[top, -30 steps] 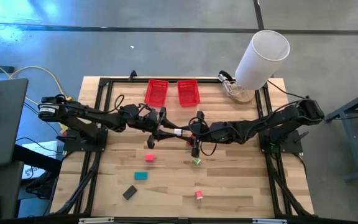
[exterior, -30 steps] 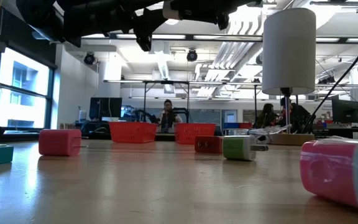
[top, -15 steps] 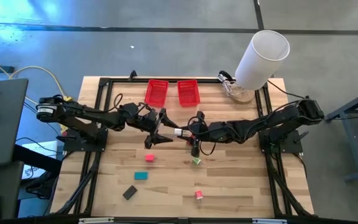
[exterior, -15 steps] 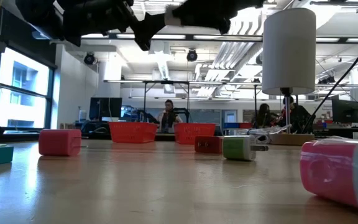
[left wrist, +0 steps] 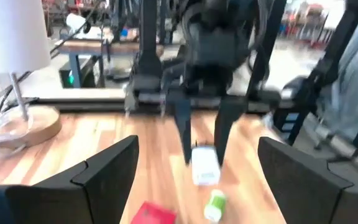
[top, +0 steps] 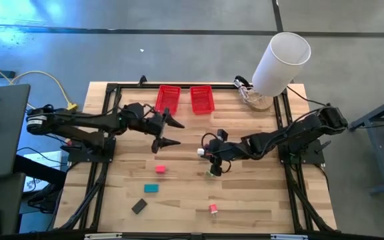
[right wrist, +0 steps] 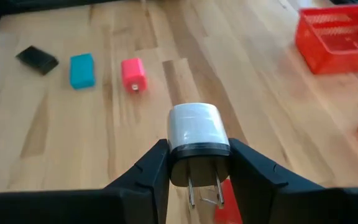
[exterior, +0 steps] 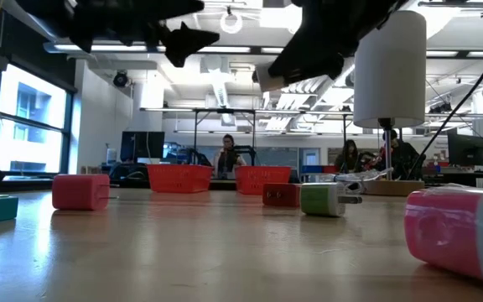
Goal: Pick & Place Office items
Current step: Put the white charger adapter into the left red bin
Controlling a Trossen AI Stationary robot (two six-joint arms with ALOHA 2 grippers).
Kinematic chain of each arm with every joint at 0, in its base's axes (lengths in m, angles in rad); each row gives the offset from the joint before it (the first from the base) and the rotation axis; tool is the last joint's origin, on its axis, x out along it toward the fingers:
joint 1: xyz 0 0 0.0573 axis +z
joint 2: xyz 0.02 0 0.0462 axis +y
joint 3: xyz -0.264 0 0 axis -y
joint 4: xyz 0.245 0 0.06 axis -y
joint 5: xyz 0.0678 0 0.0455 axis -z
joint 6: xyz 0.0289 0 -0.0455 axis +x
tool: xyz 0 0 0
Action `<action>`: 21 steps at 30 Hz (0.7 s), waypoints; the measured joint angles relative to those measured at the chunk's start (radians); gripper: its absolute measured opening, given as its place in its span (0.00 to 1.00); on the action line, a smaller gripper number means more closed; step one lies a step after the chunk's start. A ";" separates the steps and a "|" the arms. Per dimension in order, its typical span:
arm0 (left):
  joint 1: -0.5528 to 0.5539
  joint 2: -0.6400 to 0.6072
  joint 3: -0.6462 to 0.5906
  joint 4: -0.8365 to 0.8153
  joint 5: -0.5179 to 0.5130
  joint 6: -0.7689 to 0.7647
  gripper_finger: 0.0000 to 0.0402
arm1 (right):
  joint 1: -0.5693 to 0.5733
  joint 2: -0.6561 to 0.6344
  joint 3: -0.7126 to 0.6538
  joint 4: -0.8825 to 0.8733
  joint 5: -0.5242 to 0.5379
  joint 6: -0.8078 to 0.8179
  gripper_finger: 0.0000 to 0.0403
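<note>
silvery plug block held above the table by the right arm

while the left gripper (top: 168, 133) hangs with its fingers spread wide and nothing between them, just in front of the two red mesh baskets (top: 168, 99), the right gripper (right wrist: 194, 163) pinches a silvery charger block (right wrist: 194, 132) with a dark base and two metal prongs. from above, that block (top: 202, 152) shows as a small pale spot at the tip of the right arm, over the middle of the wooden table (top: 259, 200), well apart from the left arm's tips (the left wrist view looks straight at it, block hanging between the other arm's dark fingers).

the other office items lie on the boards: a pink block (top: 160, 170) toward the left arm's side, a teal block (top: 151, 189) near it, a dark grey block (top: 139, 206) beyond that toward the front edge, a green block (top: 210, 173) almost under the right gripper, and a red block (top: 213, 209) near the front edge. a big white cylinder (top: 282, 62) stands at the far right corner.
</note>
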 joint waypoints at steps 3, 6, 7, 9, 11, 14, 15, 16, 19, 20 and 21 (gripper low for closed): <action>-0.016 0.000 -0.001 -0.081 -0.072 0.068 0.80 | -0.001 0.000 0.000 -0.010 0.019 0.034 0.30; -0.045 0.000 -0.001 -0.160 -0.160 0.172 0.80 | -0.001 0.000 0.000 -0.009 0.045 0.055 0.30; -0.059 0.000 -0.001 -0.184 -0.198 0.205 0.80 | -0.001 0.000 0.000 -0.013 0.059 0.069 0.30; -0.092 0.000 -0.002 -0.215 -0.285 0.262 0.80 | -0.001 0.000 0.000 -0.023 0.075 0.098 0.30; -0.128 0.000 -0.002 -0.238 -0.382 0.320 0.80 | -0.001 -0.001 0.000 -0.031 0.092 0.132 0.30; -0.192 0.001 -0.002 -0.257 -0.547 0.401 0.80 | -0.009 -0.002 0.000 -0.034 0.094 0.178 0.30; -0.214 0.003 -0.002 -0.257 -0.602 0.432 0.80 | -0.014 -0.002 0.000 -0.032 0.096 0.194 0.30; -0.237 0.007 -0.002 -0.257 -0.656 0.468 0.80 | -0.019 -0.002 0.000 -0.027 0.103 0.208 0.30; -0.301 0.021 -0.002 -0.265 -0.795 0.546 0.80 | -0.027 -0.002 0.000 0.004 0.139 0.232 0.30; -0.319 0.026 -0.002 -0.261 -0.827 0.557 0.80 | -0.027 -0.002 0.000 0.025 0.147 0.231 0.30; -0.333 0.030 -0.002 -0.261 -0.849 0.558 0.80 | -0.028 -0.002 0.000 0.047 0.147 0.227 0.30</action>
